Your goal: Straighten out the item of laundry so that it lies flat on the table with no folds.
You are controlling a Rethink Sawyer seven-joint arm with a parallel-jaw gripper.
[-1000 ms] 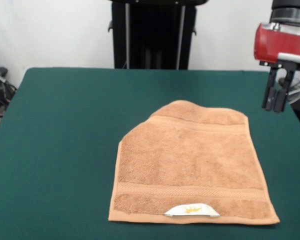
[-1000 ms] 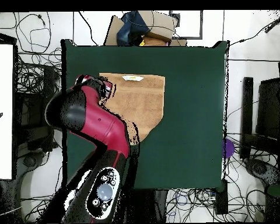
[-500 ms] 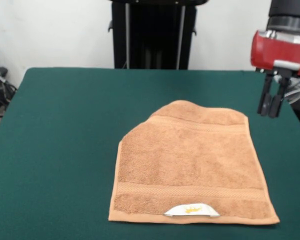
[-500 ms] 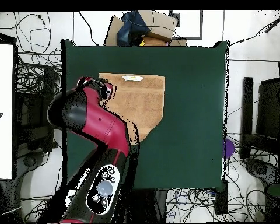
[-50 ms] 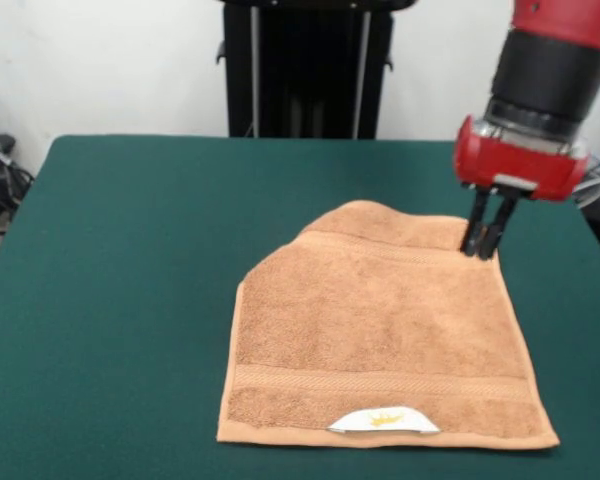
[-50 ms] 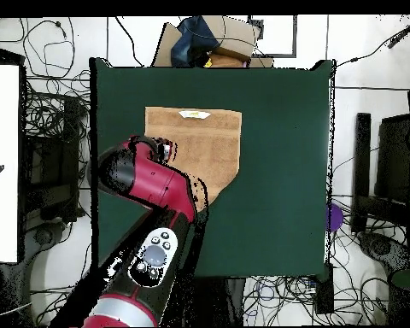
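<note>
Jaws narrow, nearly together, nothing held; gripper (image 5: 484, 240) sits w/ tips at the towel (image 5: 380, 330) far right corner, prob. lined up to pinch it. Far left corner looks folded under, giving a slanted edge there, so not flat yet. Towel lies mid-right on the table (image 5: 120, 290), label (image 5: 384, 421) on near edge, long axis approx near-to-far.

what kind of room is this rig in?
Probably a robotics lab, not a home: cables tangle across the floor around the green table, black stands flank it, and the arm's gripper is at a towel.
</note>
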